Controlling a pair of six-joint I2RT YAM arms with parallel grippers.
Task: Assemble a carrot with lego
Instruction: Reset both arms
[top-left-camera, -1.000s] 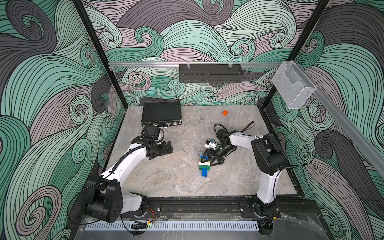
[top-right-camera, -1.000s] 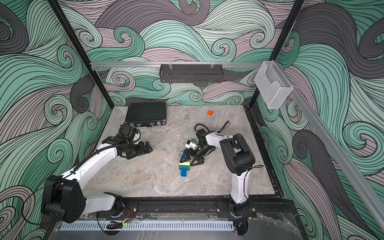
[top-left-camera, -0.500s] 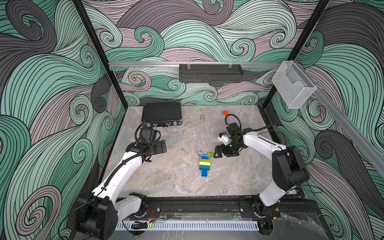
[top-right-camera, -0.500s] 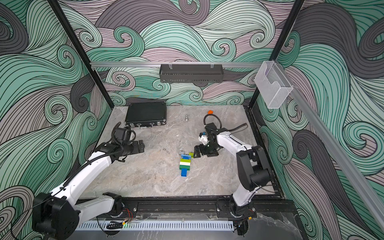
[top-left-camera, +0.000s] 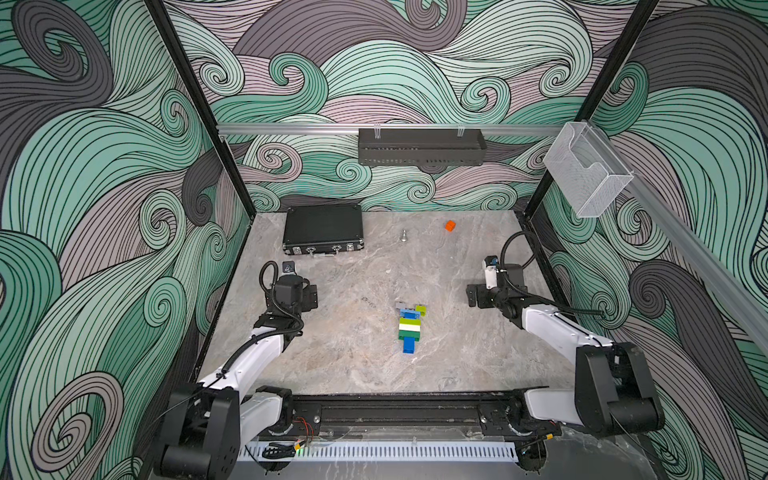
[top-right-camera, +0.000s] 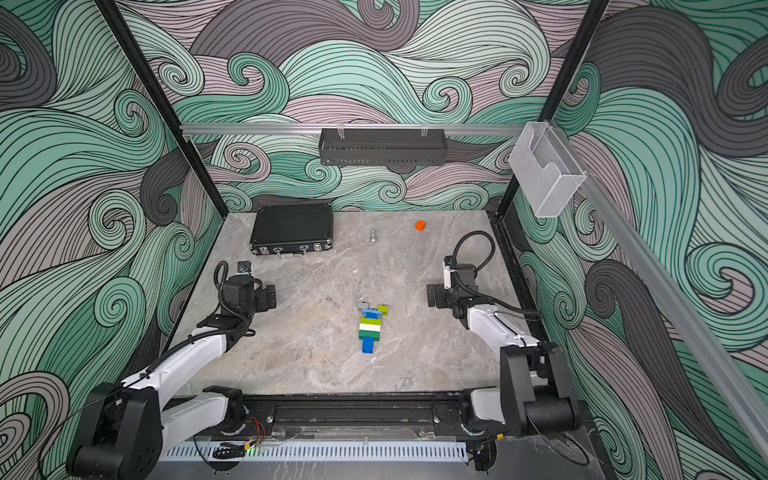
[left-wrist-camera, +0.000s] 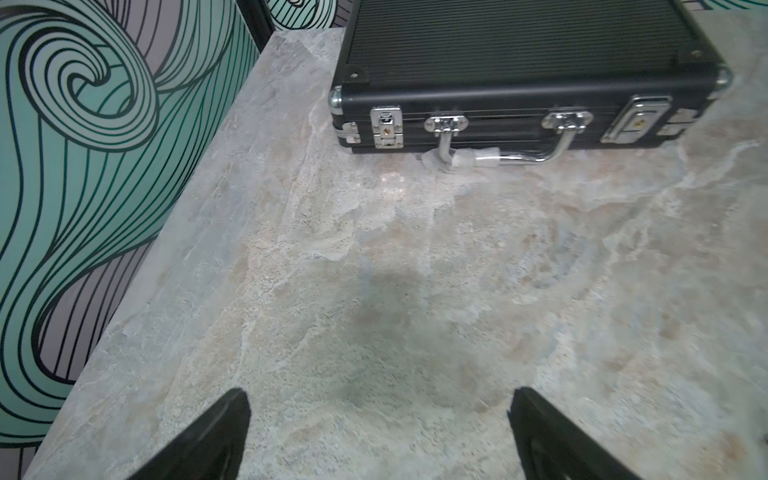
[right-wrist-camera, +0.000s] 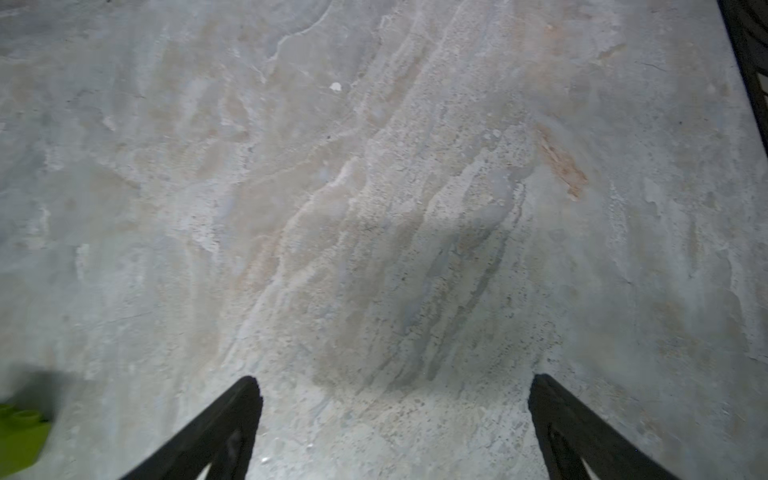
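The table (top-left-camera: 332, 365) is a marbled grey-beige slab, seen whole in both top views. With the back wall as 12 o'clock, 4 things lie on it. A closed black case (top-left-camera: 322, 226) lies flat at 11 o'clock near the back edge. Its 2 latches and chrome handle face 6 o'clock, and in the left wrist view the handle rests on the slab. A small silver metal piece (top-left-camera: 403, 236) stands at 12 o'clock, between the case and an orange cube (top-left-camera: 450, 225) at 1 o'clock. The carrot (top-left-camera: 409, 328) lies flat just off centre toward 5 o'clock, blue tip pointing to 6 o'clock, crosspiece at its 12 o'clock end.
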